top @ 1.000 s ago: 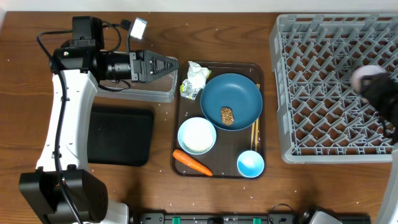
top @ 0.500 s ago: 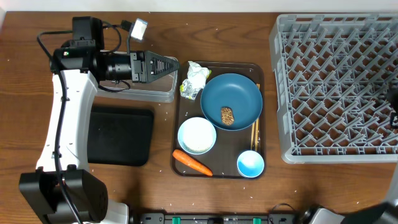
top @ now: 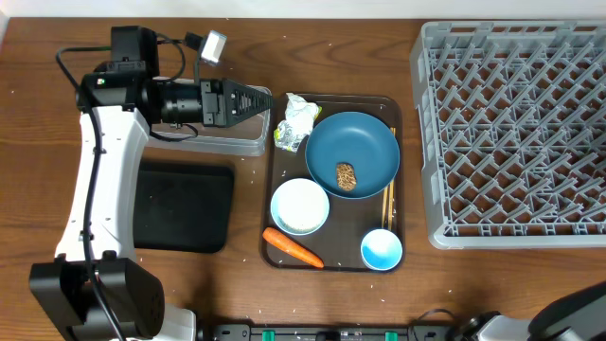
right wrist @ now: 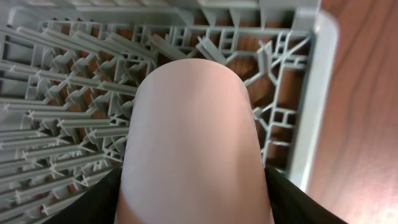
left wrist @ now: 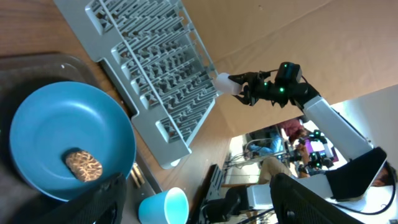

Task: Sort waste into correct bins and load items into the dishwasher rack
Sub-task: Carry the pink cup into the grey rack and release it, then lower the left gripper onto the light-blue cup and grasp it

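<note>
My right gripper [right wrist: 196, 208] is shut on a pale pink cup [right wrist: 193, 143], held above a corner of the grey dishwasher rack [right wrist: 74, 93]. It is out of the overhead view. My left gripper [top: 258, 98] stands open and empty over the clear tub [top: 227, 142], pointing at the crumpled wrapper [top: 297, 121]. On the brown serving tray [top: 280, 170] sit the dark-blue plate [top: 365, 142] with a brown lump [top: 346, 176], a white bowl [top: 300, 206], a carrot [top: 293, 248], a blue cup [top: 382, 249] and chopsticks [top: 388, 204].
The dishwasher rack [top: 511, 133] fills the right side of the table and holds nothing that I can see. A black tray [top: 185, 206] lies left of the serving tray, below the left arm. White specks dot the wooden table.
The right gripper with the pink cup has moved off the rack's right edge and out of the overhead view. The left arm has stayed still.
</note>
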Robot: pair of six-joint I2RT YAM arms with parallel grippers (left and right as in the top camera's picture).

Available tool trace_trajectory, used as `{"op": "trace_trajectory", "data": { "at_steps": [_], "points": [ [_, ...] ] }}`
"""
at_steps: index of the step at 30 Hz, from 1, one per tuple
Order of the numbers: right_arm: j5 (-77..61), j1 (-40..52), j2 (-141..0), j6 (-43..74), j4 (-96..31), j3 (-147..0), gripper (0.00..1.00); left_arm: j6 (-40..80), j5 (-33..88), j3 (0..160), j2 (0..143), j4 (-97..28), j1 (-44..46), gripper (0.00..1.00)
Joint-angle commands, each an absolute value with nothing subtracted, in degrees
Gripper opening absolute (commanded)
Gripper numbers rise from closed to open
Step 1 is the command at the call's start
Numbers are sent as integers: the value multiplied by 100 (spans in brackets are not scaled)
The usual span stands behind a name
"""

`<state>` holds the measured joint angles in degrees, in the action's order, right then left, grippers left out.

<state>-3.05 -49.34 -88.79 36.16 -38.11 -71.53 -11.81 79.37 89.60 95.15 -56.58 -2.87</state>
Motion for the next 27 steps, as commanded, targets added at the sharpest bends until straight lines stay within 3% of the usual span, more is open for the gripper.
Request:
{"op": "trace_trajectory", "data": {
  "at_steps": [1, 5, 8, 14, 27],
  "points": [
    [-867, -4987, -9218, 4060, -3732, -7216, 53, -1175, 7832, 8969, 9504, -5677, -154, 75],
    [-1229, -4987, -9649, 4084, -3496, -7216, 54, -1175, 7815, 8969, 9504, -5675, 10, 75],
    [-1223, -4998, -9802, 4132, -3308, -7216, 64, -1175, 7669, 8969, 9504, -5684, 132, 75],
    [-1601, -5037, -9797, 4007, -3138, -7314, 73, -1175, 7533, 8969, 9504, -5688, 322, 75],
    [-3013, -4893, -8890, 3218, -3411, -7780, 73, -1125, 6965, 8969, 9504, -5695, 375, 75]
  ]
}}
